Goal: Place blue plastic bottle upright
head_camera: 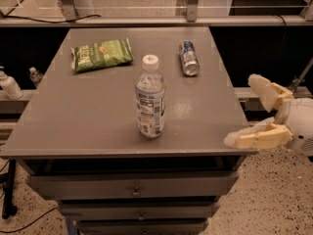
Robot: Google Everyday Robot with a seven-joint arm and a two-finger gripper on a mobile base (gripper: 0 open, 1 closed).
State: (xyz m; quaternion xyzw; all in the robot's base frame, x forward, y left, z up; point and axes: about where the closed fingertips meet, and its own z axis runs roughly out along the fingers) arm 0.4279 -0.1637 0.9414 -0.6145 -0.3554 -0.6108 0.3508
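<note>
The blue plastic bottle [149,98] stands upright near the middle of the grey table [73,111]. It is clear with a white screw cap and a pale blue-and-white label. My gripper [243,110] is off the table's right edge, well to the right of the bottle. It is open and empty, its two cream fingers [259,137] spread wide apart.
A green snack bag [101,54] lies at the back left of the table. A silver-and-blue can [189,58] lies on its side at the back right. A white pump bottle [9,85] stands on a lower ledge at far left. Drawers sit below the tabletop.
</note>
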